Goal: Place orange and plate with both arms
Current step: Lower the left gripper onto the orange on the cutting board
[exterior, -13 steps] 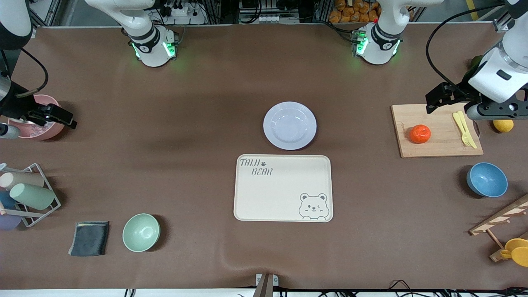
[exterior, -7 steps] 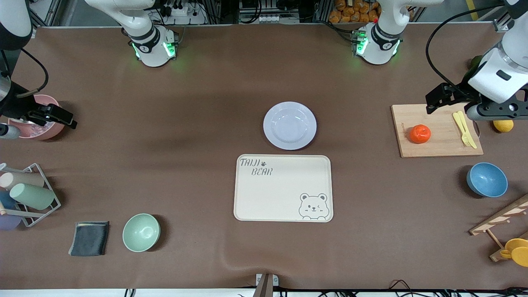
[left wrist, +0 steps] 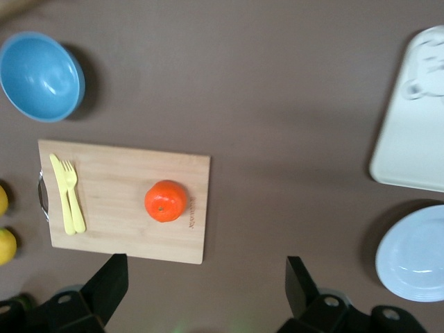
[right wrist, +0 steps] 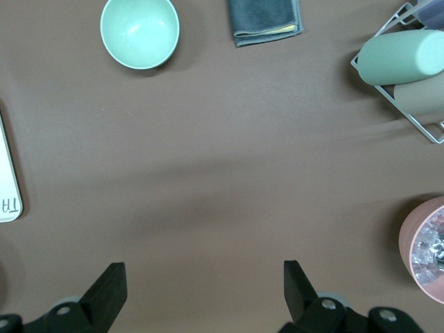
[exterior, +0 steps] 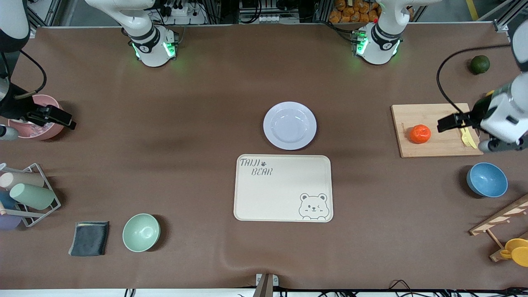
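Observation:
The orange sits on a wooden cutting board toward the left arm's end of the table. The pale lavender plate lies mid-table, just farther from the front camera than the cream bear tray. My left gripper hangs open and empty high above the board area. In its wrist view the orange is ahead of the fingertips and the plate is at the edge. My right gripper waits open and empty beside a pink bowl.
A yellow fork and knife lie on the board. Around it are a blue bowl, a dark green fruit and lemons. A green bowl, grey cloth and cup rack sit toward the right arm's end.
The left arm has swung toward the front camera, from the board's far corner to over the cutlery, uncovering the dark green fruit. The right arm has not moved.

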